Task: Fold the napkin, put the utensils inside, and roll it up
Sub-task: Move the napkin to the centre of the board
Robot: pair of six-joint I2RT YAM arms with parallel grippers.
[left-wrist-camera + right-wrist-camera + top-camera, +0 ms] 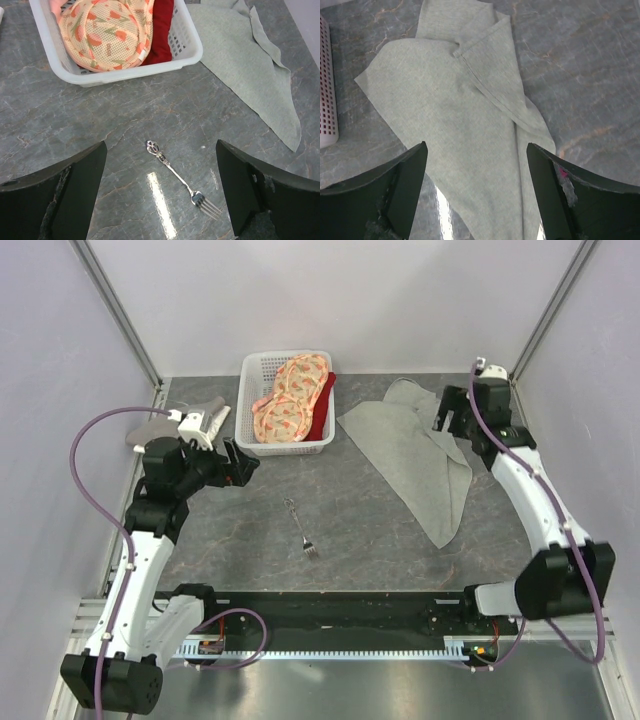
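The grey-green napkin (410,455) lies spread and partly folded over on the right of the table, and it also shows in the left wrist view as the napkin (240,60). My right gripper (443,420) hovers open over its far edge. In the right wrist view the napkin (465,115) fills the space under the right gripper (476,145), with nothing between the fingers. A silver fork (300,528) lies bare on the table's middle, tines toward the near edge. My left gripper (240,462) is open to the fork's left. Its wrist view shows the fork (177,175) below the left gripper (161,146).
A white basket (288,449) at the back centre holds orange-pink patterned cloths (290,400) and a red cloth (322,410). A grey-and-white cloth (205,412) lies at the back left behind the left arm. Walls close in the left, right and far sides.
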